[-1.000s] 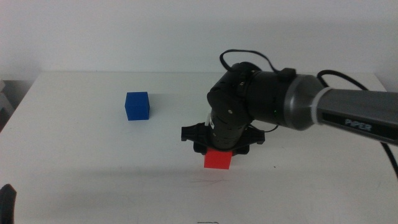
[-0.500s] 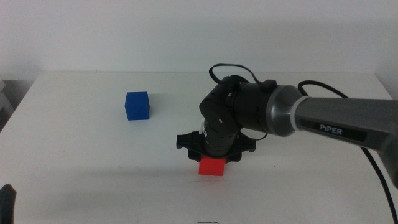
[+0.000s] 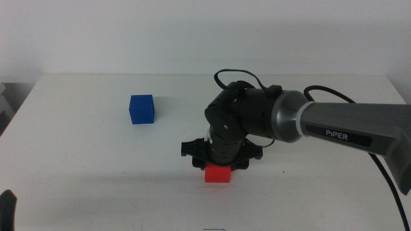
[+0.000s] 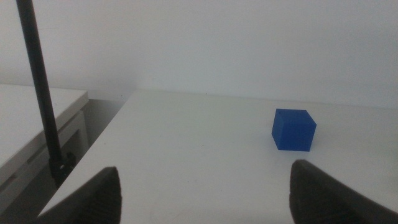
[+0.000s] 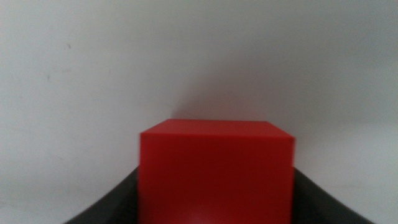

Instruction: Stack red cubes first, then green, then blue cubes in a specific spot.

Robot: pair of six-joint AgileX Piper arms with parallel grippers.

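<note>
The right gripper point(image 3: 218, 168) opens to let go of the red cube point(image 3: 218, 174) between its jaws, down on the white table point(image 3: 96, 167). The left gripper point(image 4: 205, 186) waits with jaws apart, the blue cube point(image 4: 293, 129) lying ahead of it.
</note>
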